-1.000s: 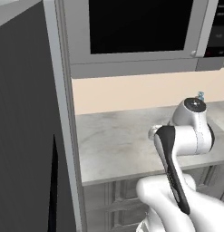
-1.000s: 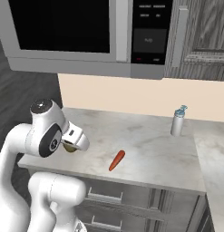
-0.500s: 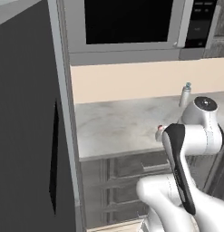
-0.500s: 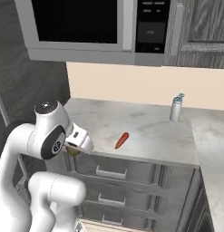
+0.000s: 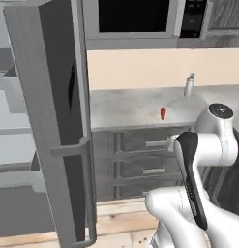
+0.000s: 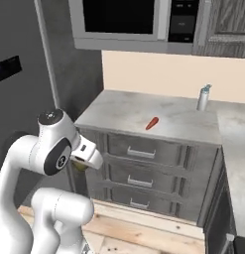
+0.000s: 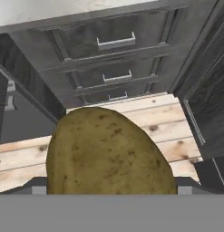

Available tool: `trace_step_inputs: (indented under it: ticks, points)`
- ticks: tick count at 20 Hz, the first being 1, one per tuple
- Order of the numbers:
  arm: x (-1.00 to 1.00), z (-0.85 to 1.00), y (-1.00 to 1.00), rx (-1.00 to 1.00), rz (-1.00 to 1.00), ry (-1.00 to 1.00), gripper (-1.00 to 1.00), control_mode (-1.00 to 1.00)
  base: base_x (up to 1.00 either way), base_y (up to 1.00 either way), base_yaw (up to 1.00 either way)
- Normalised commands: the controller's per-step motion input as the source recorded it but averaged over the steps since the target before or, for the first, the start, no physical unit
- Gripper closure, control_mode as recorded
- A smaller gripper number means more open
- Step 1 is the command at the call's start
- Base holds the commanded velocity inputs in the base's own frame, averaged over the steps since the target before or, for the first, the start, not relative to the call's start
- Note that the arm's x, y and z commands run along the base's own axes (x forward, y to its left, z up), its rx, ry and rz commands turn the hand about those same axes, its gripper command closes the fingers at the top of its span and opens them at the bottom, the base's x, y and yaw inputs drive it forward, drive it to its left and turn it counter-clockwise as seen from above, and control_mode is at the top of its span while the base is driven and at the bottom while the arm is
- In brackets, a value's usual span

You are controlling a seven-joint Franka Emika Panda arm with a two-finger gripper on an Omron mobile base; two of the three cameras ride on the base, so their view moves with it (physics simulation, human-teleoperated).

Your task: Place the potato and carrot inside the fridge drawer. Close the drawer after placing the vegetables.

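Here the fingers [image 6: 84,161] stand wide around the potato [image 7: 106,152], holding it low before the drawers below the bench [image 6: 124,111]. The carrot [image 6: 152,123] lies near the bench's front edge.

We count one potato [image 7: 109,152], big and olive-brown in the hand view. One carrot [image 6: 152,123] on the desk [image 6: 124,111], toward its front edge. One bottle [image 6: 204,97] at the desk's back right corner. Three drawers [image 6: 140,150] stacked under the desk, three handles to match. One microwave [image 6: 129,22] above. One fridge [image 5: 24,145], with one open door [image 5: 63,121].
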Motion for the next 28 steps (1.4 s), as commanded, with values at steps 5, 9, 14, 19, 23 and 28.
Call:
trace_step_inputs:
  ticks: [5,9,14,19,23,28]
  points:
    - [0.0,0.0,0.0,0.0,0.0,0.0,1.0,1.0,-0.98,0.27,0.45]
    - [0.0,0.0,0.0,0.0,0.0,0.0,1.0,1.0,-0.65,0.49,0.58]
    - [0.0,0.0,0.0,0.0,0.0,0.0,1.0,1.0,-0.51,0.71,0.58]
    - [0.0,0.0,0.0,0.0,0.0,0.0,1.0,1.0,-0.33,0.76,0.62]
    - [0.0,0.0,0.0,0.0,0.0,0.0,1.0,1.0,-0.03,0.68,0.64]
    - [0.0,0.0,0.0,0.0,0.0,0.0,1.0,1.0,0.55,0.65,0.48]
